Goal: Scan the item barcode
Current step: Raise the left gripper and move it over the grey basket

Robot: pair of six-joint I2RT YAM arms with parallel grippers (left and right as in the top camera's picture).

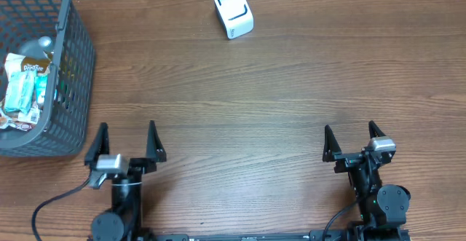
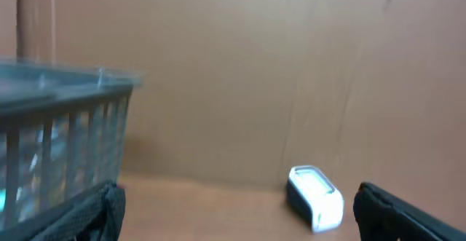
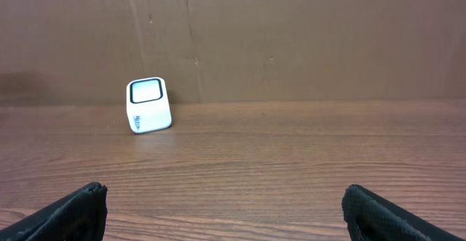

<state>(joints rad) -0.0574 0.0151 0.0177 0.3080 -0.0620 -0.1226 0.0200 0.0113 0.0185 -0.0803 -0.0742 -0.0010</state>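
So far nothing is done. We note the left gripper and right gripper at the near edge of the table, jaws spread wide, both empty. The item packets lie in the grey basket at far left. The white barcode scanner stands at the far edge, well apart. Left to do: picking, presenting, scanning.

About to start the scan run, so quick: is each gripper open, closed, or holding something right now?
Left gripper: open, holding nothing.
Right gripper: open, holding nothing.
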